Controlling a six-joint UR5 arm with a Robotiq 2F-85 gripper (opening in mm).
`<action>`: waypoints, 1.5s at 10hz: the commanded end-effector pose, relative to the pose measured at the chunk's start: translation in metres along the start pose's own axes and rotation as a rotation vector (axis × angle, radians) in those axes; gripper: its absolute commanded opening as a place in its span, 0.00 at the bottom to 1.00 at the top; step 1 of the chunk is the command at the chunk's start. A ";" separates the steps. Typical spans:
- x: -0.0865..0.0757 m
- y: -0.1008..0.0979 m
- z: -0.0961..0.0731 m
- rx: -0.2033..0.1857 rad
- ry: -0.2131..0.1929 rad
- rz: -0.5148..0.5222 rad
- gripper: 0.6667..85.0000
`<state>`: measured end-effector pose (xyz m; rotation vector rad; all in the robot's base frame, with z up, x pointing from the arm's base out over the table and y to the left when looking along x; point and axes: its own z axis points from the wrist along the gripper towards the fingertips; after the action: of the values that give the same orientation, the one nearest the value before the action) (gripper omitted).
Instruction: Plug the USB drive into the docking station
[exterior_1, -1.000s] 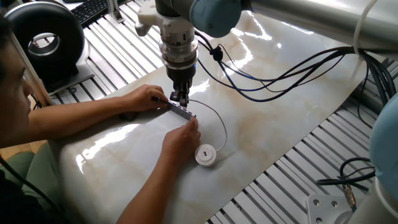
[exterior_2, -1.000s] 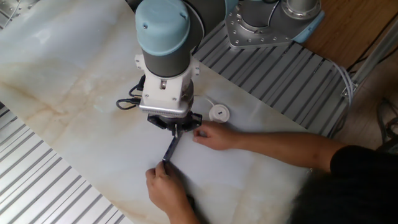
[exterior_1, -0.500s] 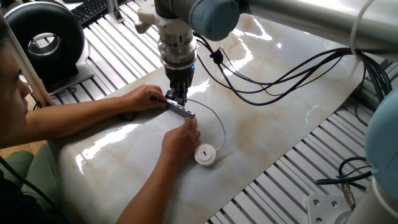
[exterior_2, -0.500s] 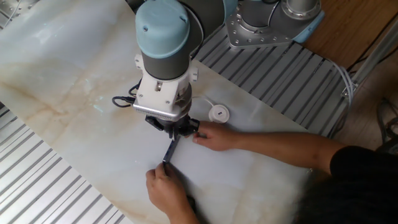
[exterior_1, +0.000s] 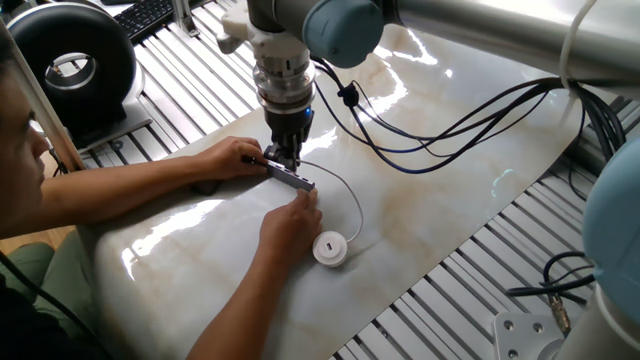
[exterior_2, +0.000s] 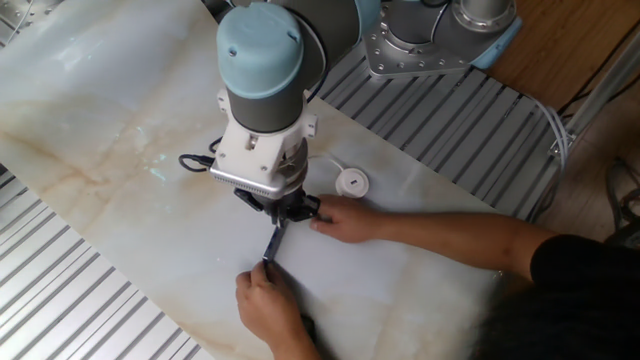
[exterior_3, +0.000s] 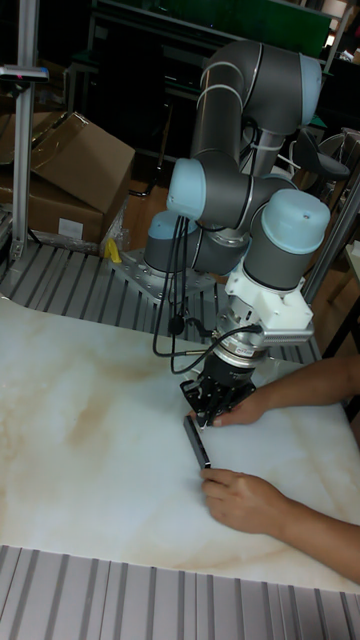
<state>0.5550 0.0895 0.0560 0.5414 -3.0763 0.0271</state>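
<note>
The docking station (exterior_1: 291, 177) is a slim grey bar lying on the marble table, also seen in the other fixed view (exterior_2: 272, 245) and the tall view (exterior_3: 197, 441). A person's two hands (exterior_1: 235, 158) (exterior_1: 292, 222) hold it at both ends. The USB drive (exterior_1: 330, 249) is a white round puck on the table in front of the bar (exterior_2: 351, 182). Its thin white cable (exterior_1: 352, 196) loops up to my gripper (exterior_1: 287, 160). The gripper (exterior_2: 283, 214) (exterior_3: 208, 404) stands right over the bar's far end, fingers shut on the cable's small plug. The tall view hides the puck.
The person's forearms (exterior_2: 450, 240) reach across the near side of the table. Black robot cables (exterior_1: 450, 125) hang over the table's right half. A black round device (exterior_1: 72, 60) and a keyboard (exterior_1: 150, 15) sit off the far left corner. The robot base (exterior_2: 440, 30) stands at the near right corner.
The gripper and wrist have turned slightly in place. The hands and bar stay where they were.
</note>
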 end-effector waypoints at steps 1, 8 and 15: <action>-0.004 0.003 0.001 -0.015 -0.009 0.024 0.01; -0.010 0.000 0.004 -0.012 -0.023 0.027 0.01; -0.011 -0.001 0.006 -0.010 -0.025 0.030 0.01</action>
<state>0.5643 0.0903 0.0490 0.5103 -3.1025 0.0224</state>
